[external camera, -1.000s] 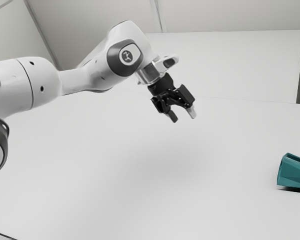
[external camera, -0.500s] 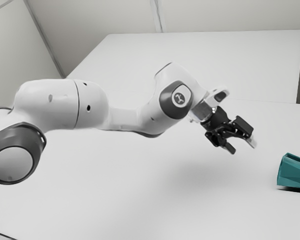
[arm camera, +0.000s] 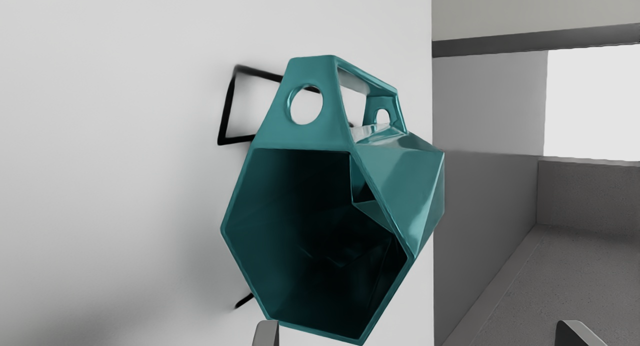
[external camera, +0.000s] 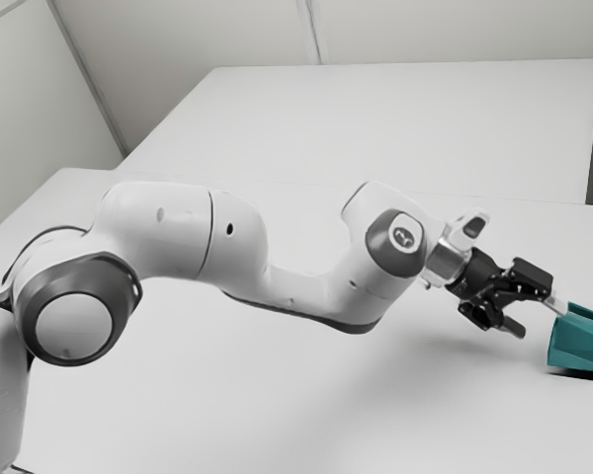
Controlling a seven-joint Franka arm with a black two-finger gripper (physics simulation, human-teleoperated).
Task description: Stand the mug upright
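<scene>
exterior view: the mug (external camera: 581, 344) lies on its side on the table (external camera: 227, 415); the gripper (external camera: 539, 318) is just beside it, toward the exterior view's left, with its fingers spread apart. in the wrist view, the mug's mouth (arm camera: 300, 236) faces the gripper, and one fingertip (arm camera: 266, 331) overlaps the mug's rim; i cannot tell whether they touch.

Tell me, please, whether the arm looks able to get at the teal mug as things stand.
Probably yes: the open tool is right by the mug, whose mouth faces it, with nothing between them. One fingertip overlaps the rim in the wrist view, so a small shift may be needed.
</scene>
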